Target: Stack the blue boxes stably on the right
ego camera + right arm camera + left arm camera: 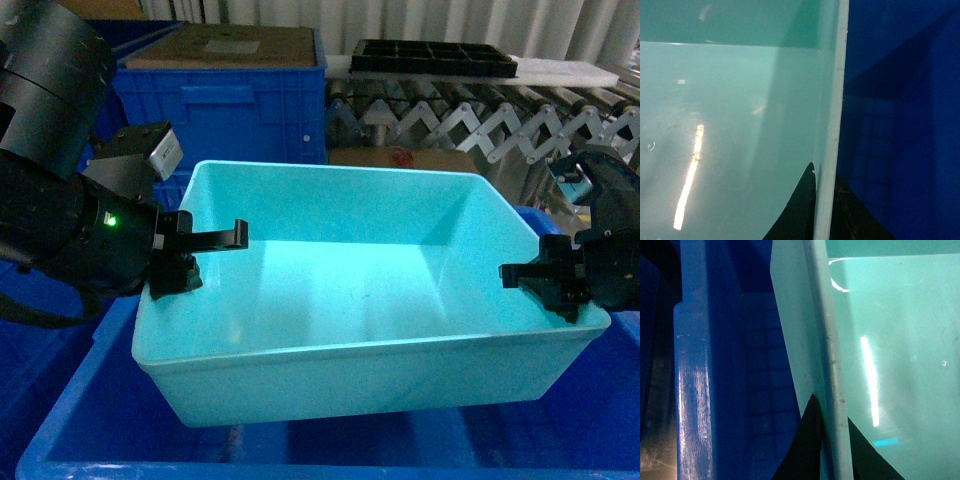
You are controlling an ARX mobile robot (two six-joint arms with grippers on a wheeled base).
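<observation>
The shallow light turquoise plastic tub (360,290), rectangular with sloped walls and a plain rim, hangs between my two claws, slightly tilted, inside the mouth of a big royal-blue plastic crate (90,420) that lies below and around it. My left claw (190,255) pinches the tub's left rim: in the left wrist view one dark finger sits either side of that pale wall, pressed onto it. My right claw (550,280) does the same on the right rim, with a finger inside and one outside in the right wrist view. So I hold the tub by both short ends. I judge this to be the setting-down step: the tub is still gripped and already lowered into the blue crate. The next move calls for keeping both claws level and moving together towards my right, so the tub does not twist or slip. Beyond my claws stand another royal-blue crate (250,100) and a grey roller conveyor (470,115) bearing a black tray (435,58).
</observation>
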